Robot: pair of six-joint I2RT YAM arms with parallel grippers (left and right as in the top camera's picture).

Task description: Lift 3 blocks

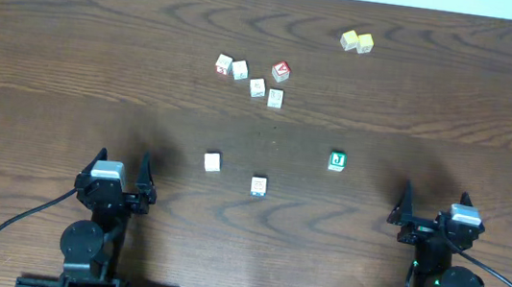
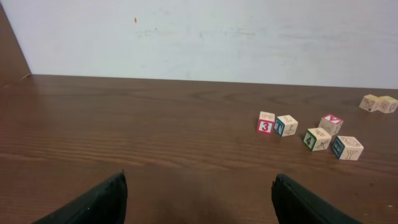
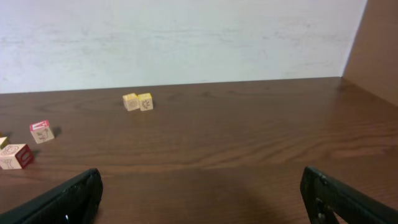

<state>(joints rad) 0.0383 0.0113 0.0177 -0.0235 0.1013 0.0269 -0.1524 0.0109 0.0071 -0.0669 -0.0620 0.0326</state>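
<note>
Three blocks lie apart on the wooden table in the overhead view. The green block with a white "J" [image 1: 336,160] lies right of centre, the whitish block with a blue mark [image 1: 258,186] near the middle, and the plain white block [image 1: 212,163] to its left. My left gripper [image 1: 123,159] stands open near the front left, well short of the white block. My right gripper [image 1: 436,195] stands open at the front right, away from the green block. In the wrist views the left gripper [image 2: 199,200] and right gripper [image 3: 202,194] show only bare wood between wide jaws, and none of the three blocks appears.
Several red-faced and cream lettered cubes [image 1: 255,81] cluster farther back at centre; the same cluster [image 2: 311,134] shows in the left wrist view. Two pale yellow cubes [image 1: 356,42] sit at the back right, and these yellow cubes [image 3: 137,101] show in the right wrist view. A white wall lies behind the table.
</note>
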